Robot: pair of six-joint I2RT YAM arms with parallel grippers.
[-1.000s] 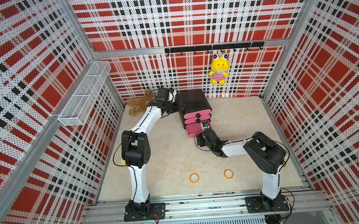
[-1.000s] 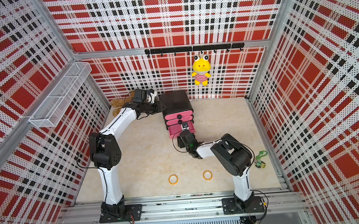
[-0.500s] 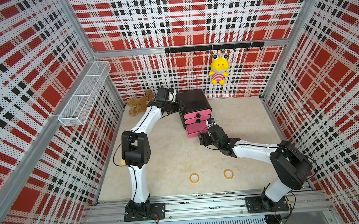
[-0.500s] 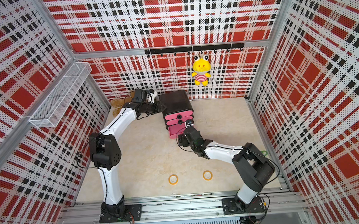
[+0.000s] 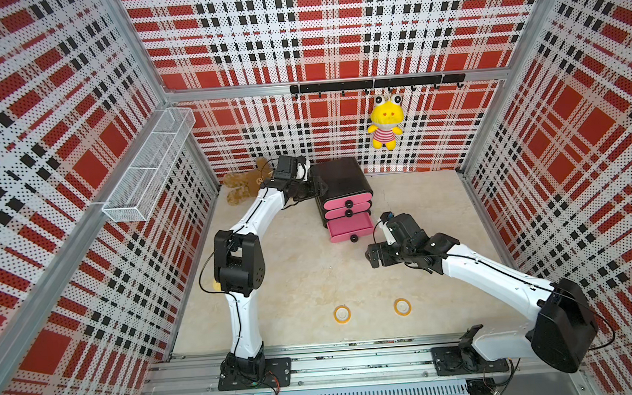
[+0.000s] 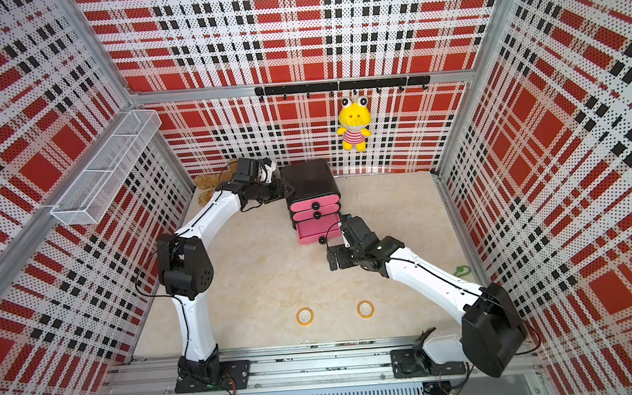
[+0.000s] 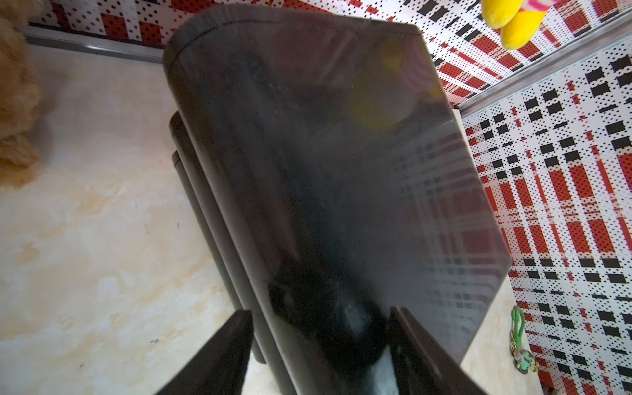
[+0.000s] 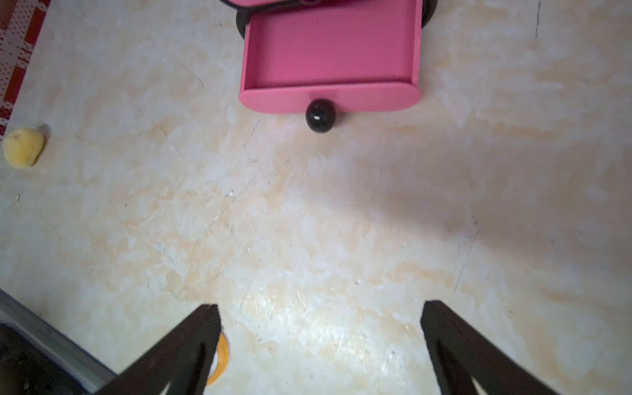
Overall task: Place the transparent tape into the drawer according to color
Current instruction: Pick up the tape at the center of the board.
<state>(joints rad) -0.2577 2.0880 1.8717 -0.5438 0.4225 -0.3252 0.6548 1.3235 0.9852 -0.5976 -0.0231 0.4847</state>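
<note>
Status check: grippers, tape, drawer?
Right gripper: jaws open, empty. Left gripper: jaws straddle chest, grip unclear. Bottom drawer open, looks empty; two orange tape rings on table. Nothing blocking.

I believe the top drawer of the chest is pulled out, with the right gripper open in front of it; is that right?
Not quite: the bottom drawer is pulled out, as both top views show; the right gripper is open in front of it.

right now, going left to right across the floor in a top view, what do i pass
teddy bear → chest, its bottom drawer pulled open → orange tape ring. The other orange ring lies in line with the chest, so it is left out.
</note>
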